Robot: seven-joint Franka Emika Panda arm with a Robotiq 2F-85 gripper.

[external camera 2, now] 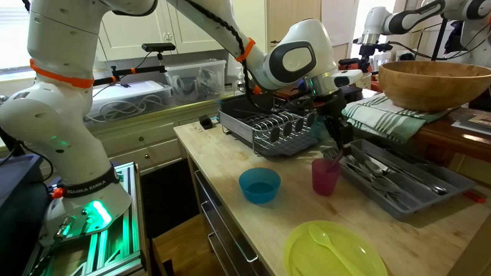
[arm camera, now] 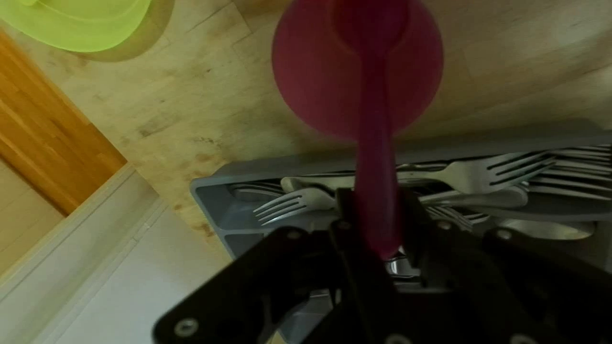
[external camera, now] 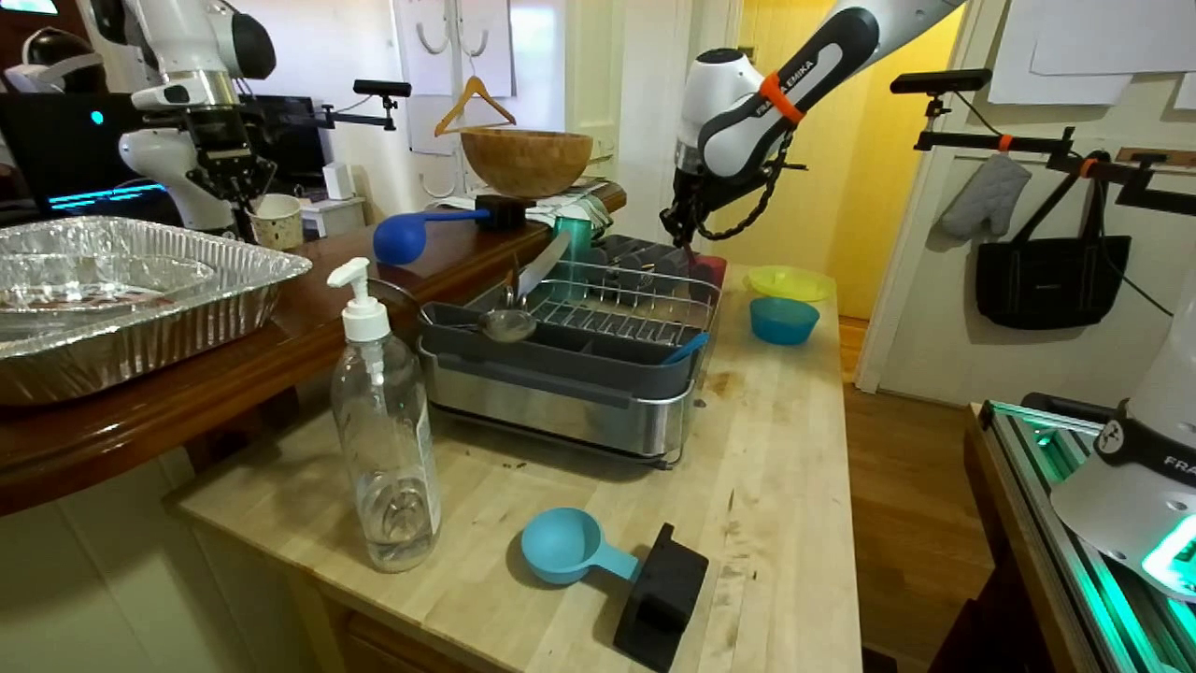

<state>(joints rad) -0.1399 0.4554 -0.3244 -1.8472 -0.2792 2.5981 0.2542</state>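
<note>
Blue bowl (external camera 2: 259, 191): out on its own by the left edge of the wooden counter (external camera 2: 226, 153).
Dish rack (external camera 2: 238, 124): far end of the counter, wire prongs inside a metal frame.
Pink cup (external camera 2: 323, 184): standing upright to the right of the blue bowl, just beside the cutlery tray.
Yellow plate (external camera 2: 301, 249): nearest thing on the counter, with a yellow spoon (external camera 2: 335, 247) lying on it.
Pink spoon (arm camera: 376, 162): bowl end down inside the pink cup, handle sticking up and tilting right, toward the tray.
Gripper (arm camera: 376, 205): it's got the pink spoon pinched by the upper handle, black fingers (arm camera: 346, 210) snug on both sides.
Striped towel (external camera 2: 383, 115): folded, far right, up on the dark wood ledge.
Cutlery tray (external camera 2: 411, 201): grey, right side, pretty jumbled with metal forks (arm camera: 497, 172) and other cutlery.
Wooden bowl (external camera 2: 433, 86): big one, furthest right, sitting partly over the towel.
</note>
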